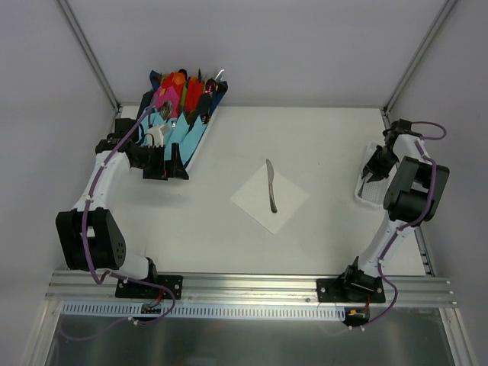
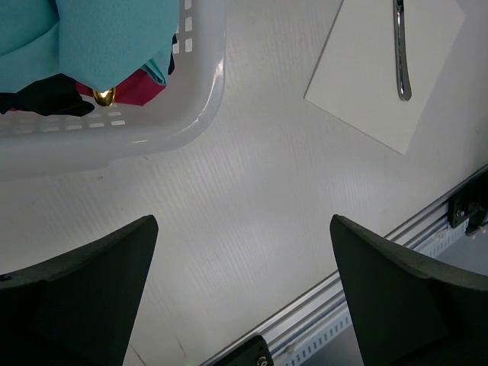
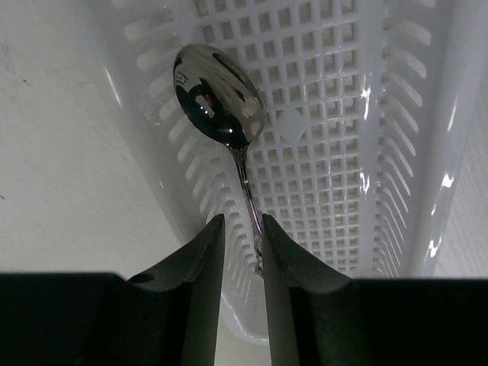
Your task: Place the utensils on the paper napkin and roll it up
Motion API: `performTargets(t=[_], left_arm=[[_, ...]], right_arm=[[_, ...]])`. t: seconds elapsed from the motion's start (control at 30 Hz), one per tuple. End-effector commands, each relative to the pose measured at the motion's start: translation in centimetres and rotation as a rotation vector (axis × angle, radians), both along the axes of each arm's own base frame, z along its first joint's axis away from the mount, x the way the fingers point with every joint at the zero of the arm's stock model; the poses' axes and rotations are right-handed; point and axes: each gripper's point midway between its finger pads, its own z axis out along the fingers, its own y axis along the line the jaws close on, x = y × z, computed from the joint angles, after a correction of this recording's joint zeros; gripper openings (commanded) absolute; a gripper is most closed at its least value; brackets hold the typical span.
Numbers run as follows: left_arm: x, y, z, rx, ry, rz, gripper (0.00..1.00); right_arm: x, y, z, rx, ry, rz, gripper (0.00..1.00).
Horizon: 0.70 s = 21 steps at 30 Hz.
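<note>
The white paper napkin (image 1: 288, 200) lies as a diamond at the table's middle, with a slender knife (image 1: 271, 187) lying along it. Both also show in the left wrist view: the napkin (image 2: 366, 91) and the knife (image 2: 401, 53) at top right. My right gripper (image 1: 371, 174) is at the white ribbed tray (image 1: 367, 195) at the right edge. In the right wrist view it (image 3: 242, 223) is still slightly open at the handle of a shiny spoon (image 3: 217, 95), whose bowl rests over the tray's slotted wall (image 3: 328, 152). My left gripper (image 2: 244, 223) is wide open and empty over bare table beside the basket.
A white basket (image 2: 204, 91) with light-blue, pink and red napkin bundles (image 1: 179, 107) stands at the back left, right behind my left gripper (image 1: 166, 171). The aluminium rail (image 1: 252, 286) runs along the near edge. Frame posts stand at the back corners.
</note>
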Motion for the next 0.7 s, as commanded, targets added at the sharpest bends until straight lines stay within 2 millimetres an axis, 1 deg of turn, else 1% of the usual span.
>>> performTargets(t=[0.0,0.03,0.13,0.23,0.27,0.37,0.4,0.47,0.5,0.53,0.67], left_arm=[[0.4,0.1,0.7,-0.011,-0.014,-0.007,0.99],[0.4,0.1,0.6,-0.010,-0.014,-0.008,0.99],[0.5,0.1,0.6,-0.010,-0.010,-0.003,0.99],[0.6,0.1,0.6,-0.009,-0.011,-0.003,0.99],[0.7,0.2,0.7,-0.010,-0.011,0.001,0.99],[0.8,0.2,0.8,-0.008,-0.013,0.001,0.99],[0.7,0.2,0.8,-0.007,-0.013,0.002,0.99],[0.7,0.2,0.9,-0.004,-0.016,0.002,0.99],[0.7,0.3,0.9,-0.002,-0.019,0.004,0.99],[0.6,0.3,0.9,-0.001,-0.018,0.005,0.99],[0.5,0.2,0.9,0.000,-0.020,0.005,0.99]], right_arm=[[0.7,0.2,-0.6,0.021,-0.008,0.020,0.29],[0.6,0.2,-1.2,0.022,0.006,0.017,0.29],[0.2,-0.1,-1.9,0.009,0.035,0.012,0.29],[-0.1,-0.4,-2.2,-0.006,0.054,0.007,0.28],[-0.1,-0.6,-2.4,-0.015,0.058,0.033,0.28],[-0.3,-0.4,-2.9,-0.002,0.069,0.037,0.20],[-0.2,-0.3,-2.9,0.002,0.068,0.040,0.12],[-0.1,-0.1,-2.7,0.008,0.064,0.046,0.07],[0.0,-0.1,-2.5,0.008,0.057,0.048,0.02],[0.0,-0.1,-2.3,0.009,0.055,0.050,0.01],[0.0,0.2,-0.5,-0.005,0.026,0.064,0.00]])
